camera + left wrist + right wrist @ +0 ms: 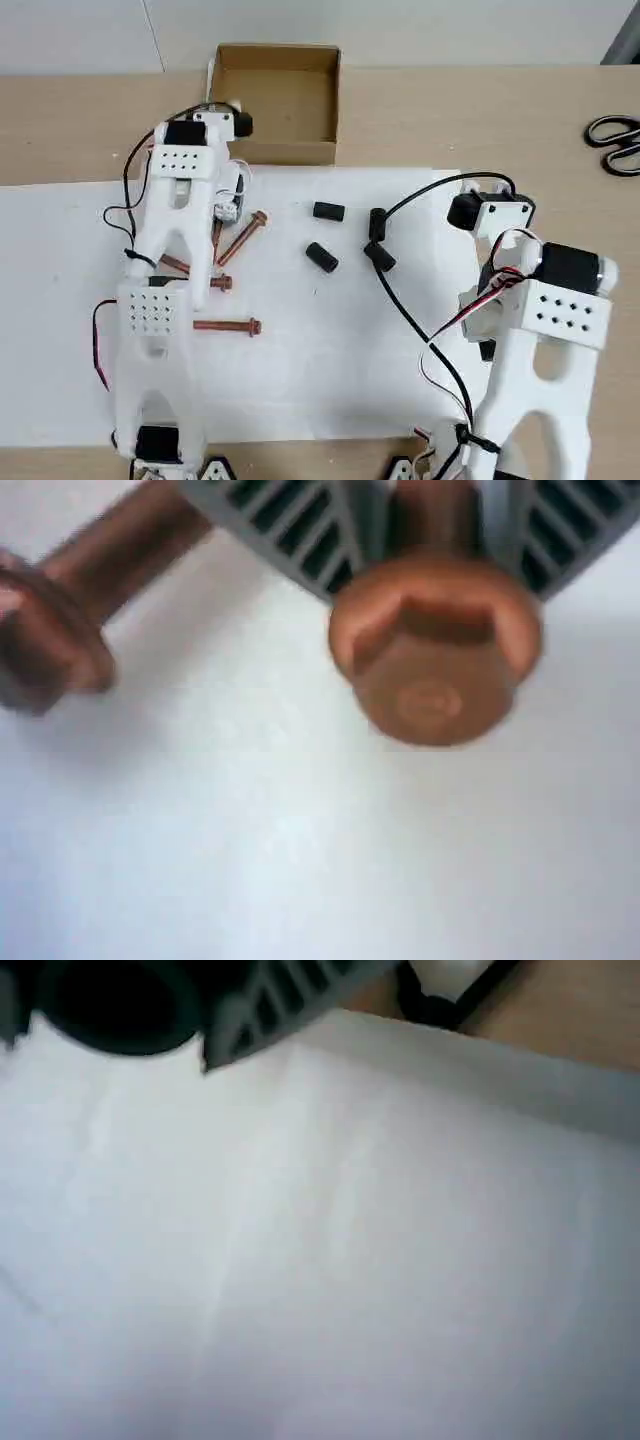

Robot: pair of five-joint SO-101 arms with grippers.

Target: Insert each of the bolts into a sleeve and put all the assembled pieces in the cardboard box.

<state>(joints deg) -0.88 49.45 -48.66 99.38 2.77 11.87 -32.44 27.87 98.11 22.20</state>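
Progress: nothing is assembled yet, and the open brown cardboard box (278, 100) holds nothing I can see.
- Bolt in hand: the left gripper (432, 540) is clamped on a copper-coloured flanged metal bolt (432, 655), head toward the camera, just off the box's near-left corner.
- Other bolts: I count four more loose copper bolts (243, 238) a bit further from the box on that side, none in a sleeve.
- Sleeves: short black cylindrical sleeves (328, 211) lie loose off the box's near-right corner, apart from the bolts.
- Right side: another black sleeve (110, 1000) sits right against the right gripper (250, 1000), well away from the box. I can't tell if it's gripped.

My read: the first insertion is pending and all the boxing is left.

Surface: a white paper sheet (330, 380) lies over a light wooden table (450, 110), and the box touches the sheet's far edge. Black-handled scissors (615, 145) lie far to the box's right. There's a pale wall (420, 30) behind the box.
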